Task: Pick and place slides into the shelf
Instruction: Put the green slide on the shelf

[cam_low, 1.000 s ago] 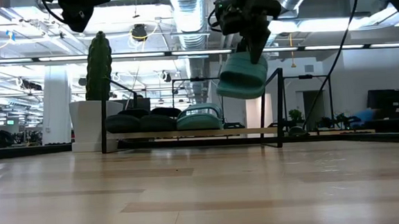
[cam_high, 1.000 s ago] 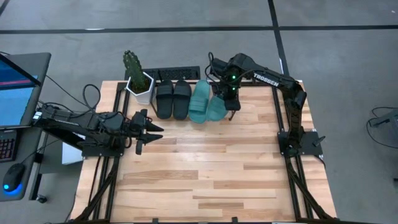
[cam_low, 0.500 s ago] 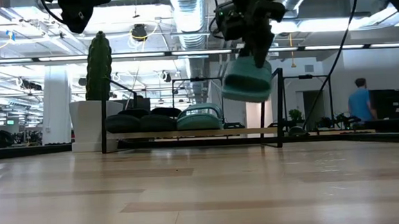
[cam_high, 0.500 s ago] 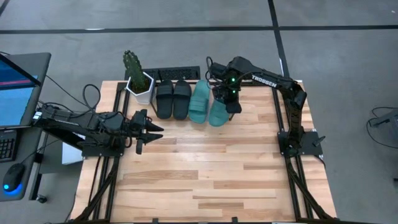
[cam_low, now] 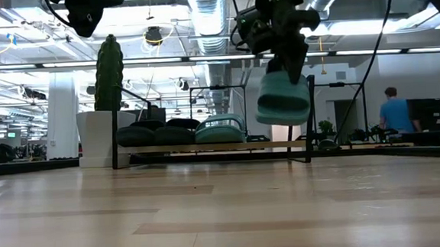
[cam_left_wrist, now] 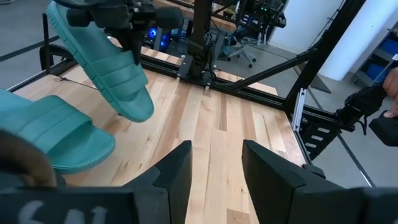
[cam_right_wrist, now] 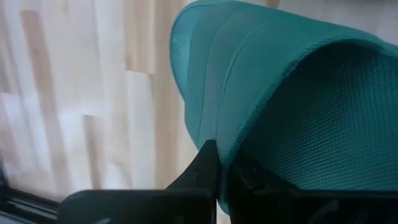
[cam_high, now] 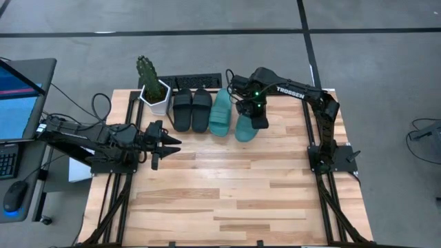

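Observation:
My right gripper [cam_high: 255, 114] is shut on a teal slide [cam_high: 244, 128] above the table, just in front of the shelf's right end; in the low view this slide [cam_low: 284, 104] is clear of the wood. The shelf [cam_low: 206, 148] stands at the table's far edge. On its base rest two black slides [cam_high: 191, 109] and the other teal slide [cam_high: 220, 114]. My left gripper [cam_high: 169, 145] is open over the table's left side, and its wrist view shows the carried teal slide [cam_left_wrist: 106, 62] ahead. My right gripper [cam_right_wrist: 221, 155] pinches the teal slide by the edge of its wide strap [cam_right_wrist: 205, 118], coming from above. The slide is lifted clear and hangs tilted below the fingers [cam_low: 288, 54].
A potted cactus in a white pot [cam_high: 153, 88] stands left of the shelf. A dark keyboard [cam_high: 200, 82] lies behind the shelf. Black arm-mount frames [cam_high: 324, 138] run along both table sides. Bare wood [cam_high: 234, 193] spreads over the middle and near part. A person [cam_low: 391, 113] stands far off.
My right gripper has carried the teal slide away from above the shelf, toward the table's near edge and a little right, and lower. The slide has stayed clear of the table. My left arm has kept still.

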You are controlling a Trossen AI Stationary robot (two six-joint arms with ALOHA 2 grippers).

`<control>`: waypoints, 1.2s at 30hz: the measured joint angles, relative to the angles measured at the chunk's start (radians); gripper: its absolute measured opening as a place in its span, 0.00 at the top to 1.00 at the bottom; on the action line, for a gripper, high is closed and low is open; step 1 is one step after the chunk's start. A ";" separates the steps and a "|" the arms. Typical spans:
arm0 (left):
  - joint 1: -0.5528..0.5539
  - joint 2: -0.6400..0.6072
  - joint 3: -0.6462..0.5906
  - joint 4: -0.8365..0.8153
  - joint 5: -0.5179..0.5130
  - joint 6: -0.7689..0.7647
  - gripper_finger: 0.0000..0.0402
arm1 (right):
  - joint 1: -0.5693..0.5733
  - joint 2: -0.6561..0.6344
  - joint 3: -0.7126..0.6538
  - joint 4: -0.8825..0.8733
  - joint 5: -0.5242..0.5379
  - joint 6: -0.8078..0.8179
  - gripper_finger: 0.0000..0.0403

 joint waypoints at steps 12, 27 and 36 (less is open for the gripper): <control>0.000 0.000 0.000 0.000 0.000 -0.007 0.68 | -0.022 0.000 0.000 0.072 0.064 -0.045 1.00; 0.000 0.000 0.000 0.000 0.000 -0.008 0.68 | -0.027 0.000 0.000 0.081 0.077 -0.090 1.00; 0.000 0.000 0.000 0.000 0.000 -0.008 0.68 | -0.027 0.000 0.000 0.086 0.077 -0.098 1.00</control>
